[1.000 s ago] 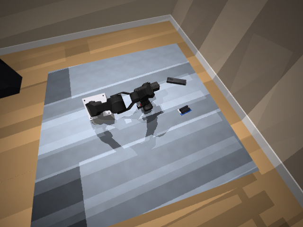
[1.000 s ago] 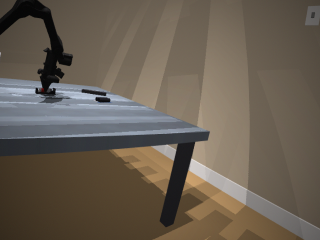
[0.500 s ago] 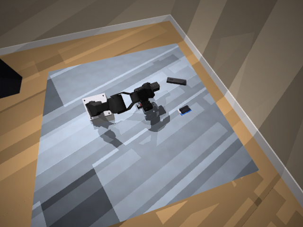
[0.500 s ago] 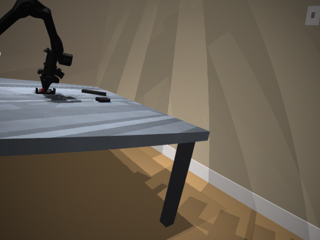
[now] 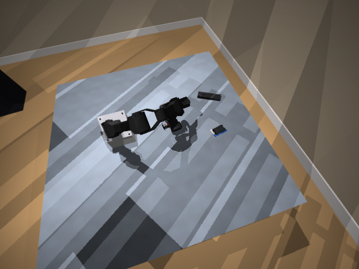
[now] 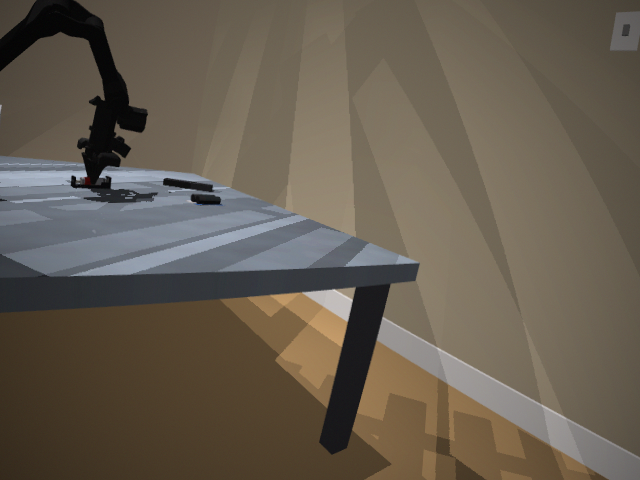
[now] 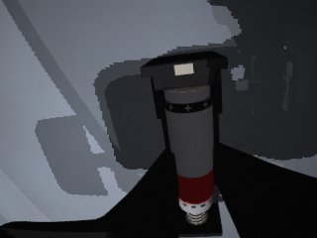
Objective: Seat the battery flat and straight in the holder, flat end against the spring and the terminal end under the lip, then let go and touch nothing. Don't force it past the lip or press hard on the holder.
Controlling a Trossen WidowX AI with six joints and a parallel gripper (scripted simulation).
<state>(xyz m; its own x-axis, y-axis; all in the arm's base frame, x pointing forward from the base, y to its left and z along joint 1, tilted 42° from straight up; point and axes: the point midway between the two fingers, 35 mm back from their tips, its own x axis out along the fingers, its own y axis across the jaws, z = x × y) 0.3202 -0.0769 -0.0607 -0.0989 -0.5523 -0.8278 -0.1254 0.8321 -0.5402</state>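
The battery [image 7: 190, 131] [image 6: 86, 180] is grey with a red band and lies lengthwise in the black holder [image 7: 210, 64] [image 6: 105, 184]. In the wrist view its terminal end reaches beneath the lip at the top, and the nub is hidden. The coil spring [image 7: 197, 218] shows at the red end, against the flat end. My gripper [image 7: 190, 153] [image 6: 92, 179] is shut on the battery, one finger on each side at about mid-length. The battery's underside is hidden, so I cannot tell whether it lies fully flat. The arm mostly hides the holder in the top view.
A long black block [image 5: 209, 96] [image 6: 187, 184] lies beyond the arm. A dark ridged piece with a blue and white base [image 5: 218, 129] [image 6: 205, 198] lies farther out on the table [image 5: 188, 208]. The arm's white base plate [image 5: 115, 116] is behind the gripper.
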